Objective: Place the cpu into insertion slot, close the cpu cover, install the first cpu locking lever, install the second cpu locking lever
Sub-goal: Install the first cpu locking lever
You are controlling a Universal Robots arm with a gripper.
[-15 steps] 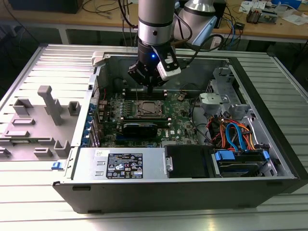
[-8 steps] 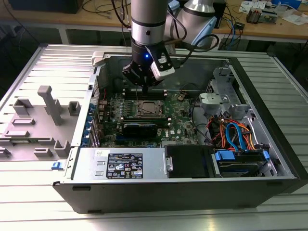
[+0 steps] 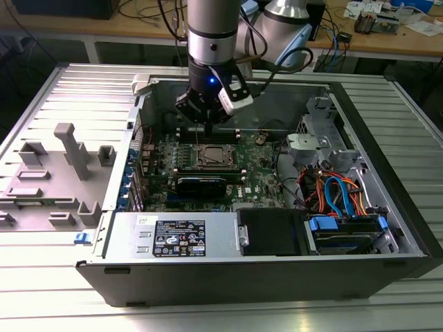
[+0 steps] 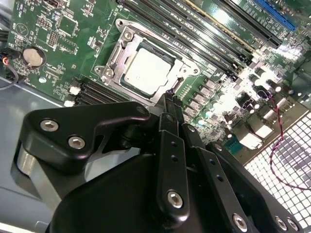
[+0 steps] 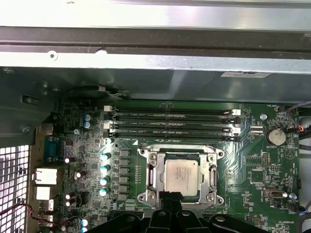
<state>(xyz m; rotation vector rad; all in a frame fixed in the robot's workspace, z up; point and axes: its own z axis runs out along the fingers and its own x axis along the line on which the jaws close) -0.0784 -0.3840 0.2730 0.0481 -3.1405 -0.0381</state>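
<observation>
Case: an open computer case (image 3: 387,149) is laid flat on a ribbed metal table (image 3: 41,304), and the green motherboard (image 3: 259,176) is exposed inside it.
Arm: the arm (image 3: 211,34) is seen standing down into the case from above, toward its far side.
Gripper: the gripper (image 3: 206,128) is held just above the far edge of the socket in the exterior view. In the second wrist view its tip is seen right at the socket's rim, but whether it touches cannot be told.
Pincer state: the fingers (image 4: 171,141) are drawn together to a narrow tip, and nothing is seen held between them.
Cpu: the cpu (image 5: 181,175) is seated flat in the insertion slot (image 5: 147,196), with its silvery top up.
Cover: the cpu cover (image 5: 158,177) is laid down around the chip, and the metal top is framed by its opening.
Memory slots: long black memory slots (image 5: 170,124) are set just beyond the socket, on the far side.
Battery: a coin cell (image 5: 275,136) is mounted on the board, apart from the socket.
Black card: a long black card (image 3: 201,183) is fitted just on the near side of the socket.
Cables: orange and blue cables (image 3: 339,194) are bundled at the exterior view's right inside the case.
Grey part: a grey plastic moulding (image 3: 69,155) is laid on the table at the exterior view's left of the case.
</observation>
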